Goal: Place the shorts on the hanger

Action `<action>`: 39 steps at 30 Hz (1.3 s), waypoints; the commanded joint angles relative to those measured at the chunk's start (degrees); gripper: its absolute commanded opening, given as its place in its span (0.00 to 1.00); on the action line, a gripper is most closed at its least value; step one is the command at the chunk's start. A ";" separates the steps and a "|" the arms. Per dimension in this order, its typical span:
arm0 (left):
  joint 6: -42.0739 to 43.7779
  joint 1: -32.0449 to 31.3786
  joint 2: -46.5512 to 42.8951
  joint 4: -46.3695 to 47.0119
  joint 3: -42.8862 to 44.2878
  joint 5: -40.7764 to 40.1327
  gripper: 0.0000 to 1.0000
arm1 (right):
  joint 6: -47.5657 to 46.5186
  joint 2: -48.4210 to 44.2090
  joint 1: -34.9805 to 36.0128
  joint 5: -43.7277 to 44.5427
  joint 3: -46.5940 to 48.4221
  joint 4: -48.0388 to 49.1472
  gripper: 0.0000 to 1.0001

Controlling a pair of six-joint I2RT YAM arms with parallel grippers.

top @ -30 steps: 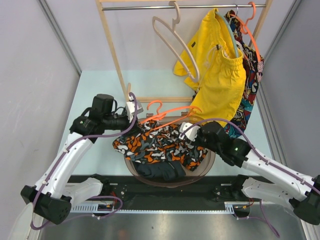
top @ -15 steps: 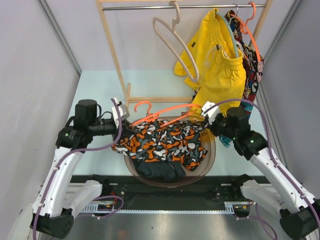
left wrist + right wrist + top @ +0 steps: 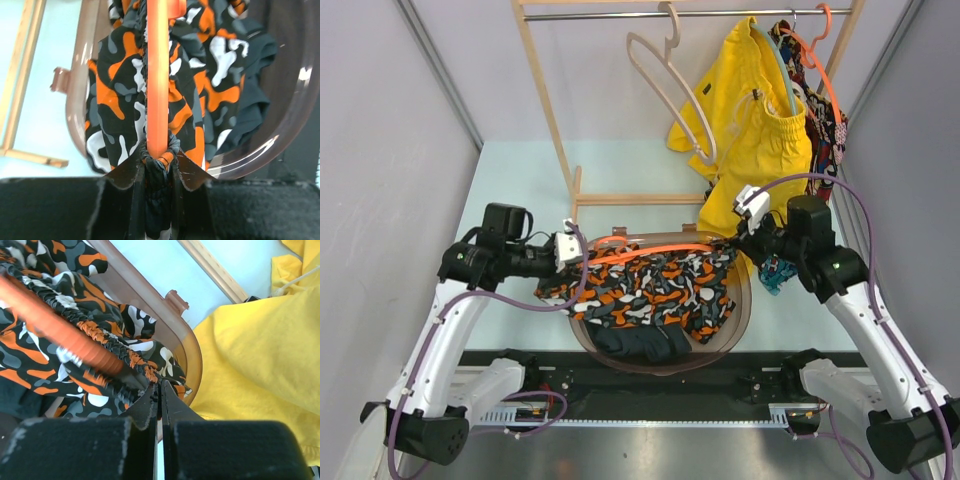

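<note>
The camouflage shorts hang stretched between my two grippers over a brown bowl. The thin orange hanger lies along the waistband, its hook near the left end. My left gripper is shut on the shorts' left waistband end together with the hanger's end; in the left wrist view the orange bar runs up from the closed jaws over the shorts. My right gripper is shut on the right waistband end, with the hanger bar beside it.
A dark navy garment lies in the bowl under the shorts. A wooden rack stands behind, with a beige hanger, yellow shorts and a patterned garment on an orange hanger. Grey walls flank both sides.
Both grippers have pulled apart and the shorts' waistband has stretched out along the hanger. The left gripper moved slightly left; the right arm rose and swung right toward the yellow shorts.
</note>
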 commanded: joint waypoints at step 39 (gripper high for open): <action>-8.29 -16.30 8.29 9.38 5.57 -17.30 0.00 | -8.56 4.42 10.79 -6.86 11.56 -1.80 0.63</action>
